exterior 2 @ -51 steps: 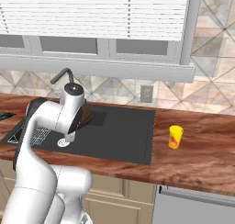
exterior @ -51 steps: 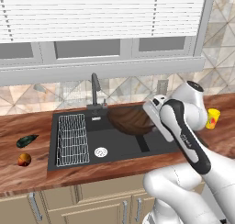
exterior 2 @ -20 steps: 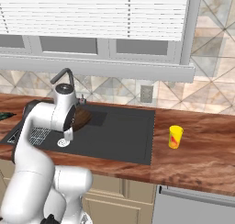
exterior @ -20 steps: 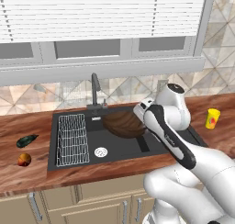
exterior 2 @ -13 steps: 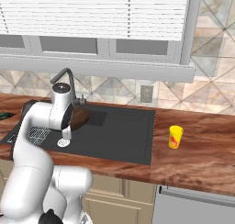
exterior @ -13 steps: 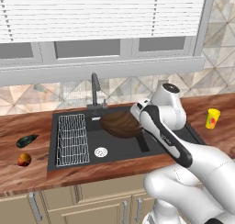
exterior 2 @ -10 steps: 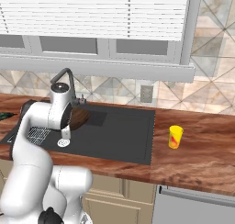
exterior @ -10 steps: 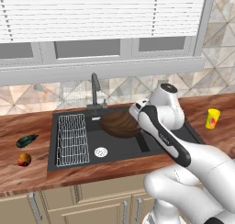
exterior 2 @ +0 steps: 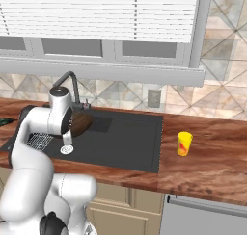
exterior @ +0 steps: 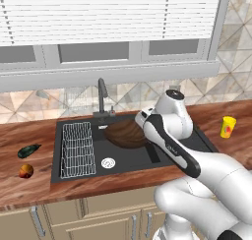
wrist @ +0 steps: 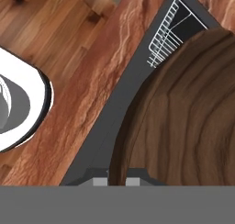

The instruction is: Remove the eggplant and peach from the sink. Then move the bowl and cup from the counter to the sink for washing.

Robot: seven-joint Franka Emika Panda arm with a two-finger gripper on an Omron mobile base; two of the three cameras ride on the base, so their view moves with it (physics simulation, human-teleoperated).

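Note:
The brown wood-grain bowl point(exterior: 125, 133) hangs tilted over the black sink point(exterior: 142, 158), near the faucet. My gripper point(wrist: 117, 180) is shut on its rim, with the bowl's broad curved surface seen up close from the hand view. From the right base view the bowl point(exterior 2: 82, 124) sits just beside my wrist. The dark eggplant point(exterior: 28, 150) and the orange-red peach point(exterior: 26, 170) lie on the counter left of the sink. On the counter right of the sink stands the yellow cup point(exterior: 227, 127), also the cup point(exterior 2: 184, 143) in the right base view.
A wire rack point(exterior: 76, 148) lies in the sink's left part, with the silver drain point(exterior: 108, 162) beside it. The dark faucet point(exterior: 102, 94) rises behind the basin. Wooden counter point(exterior 2: 212, 157) stretches around the cup.
My arm has carried the bowl leftward over the sink basin, toward the faucet and rack. The grip has stayed shut on it.

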